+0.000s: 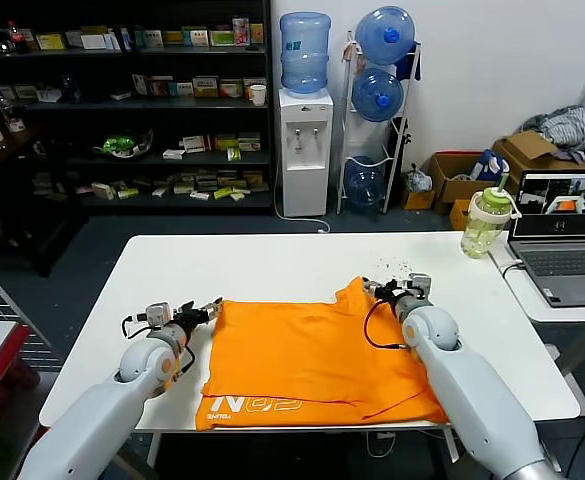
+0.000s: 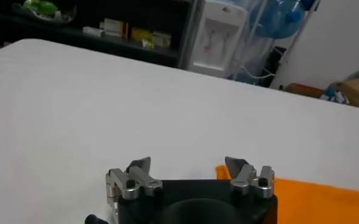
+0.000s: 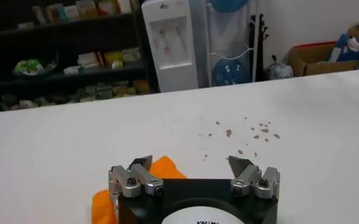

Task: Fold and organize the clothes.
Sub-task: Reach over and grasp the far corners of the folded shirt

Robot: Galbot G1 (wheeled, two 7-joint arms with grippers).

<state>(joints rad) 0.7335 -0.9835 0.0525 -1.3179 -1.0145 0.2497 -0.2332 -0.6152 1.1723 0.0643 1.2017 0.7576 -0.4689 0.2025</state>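
The orange T-shirt (image 1: 312, 360) lies spread flat on the white desk (image 1: 272, 265), covering the middle of the near half and reaching right down to the near edge. White lettering (image 1: 252, 406) runs along its hem beside the near edge, toward the left. Its far right corner is rucked up into a small peak (image 1: 352, 293).

The left gripper (image 1: 210, 308) sits low over the desk at the shirt's far left corner, just off the cloth, with its jaws standing wide apart and holding nothing. In the left wrist view the 2 fingers (image 2: 139, 173) frame bare white desktop, and an edge of the orange T-shirt (image 2: 325, 198) shows beside the gripper (image 2: 188, 165).

The right gripper (image 1: 382, 290) is at the raised far right corner of the shirt, jaws likewise spread and empty. The right wrist view shows the gripper (image 3: 190, 164) with a tuft of orange T-shirt (image 3: 167, 167) by 1 finger (image 3: 139, 175) and a scatter of small brown specks (image 3: 240, 131) on the desktop beyond.

A pale green bottle (image 1: 487, 222) stands at the far right corner of the desk, and a laptop (image 1: 564, 240) sits open on a neighbouring surface just past it.
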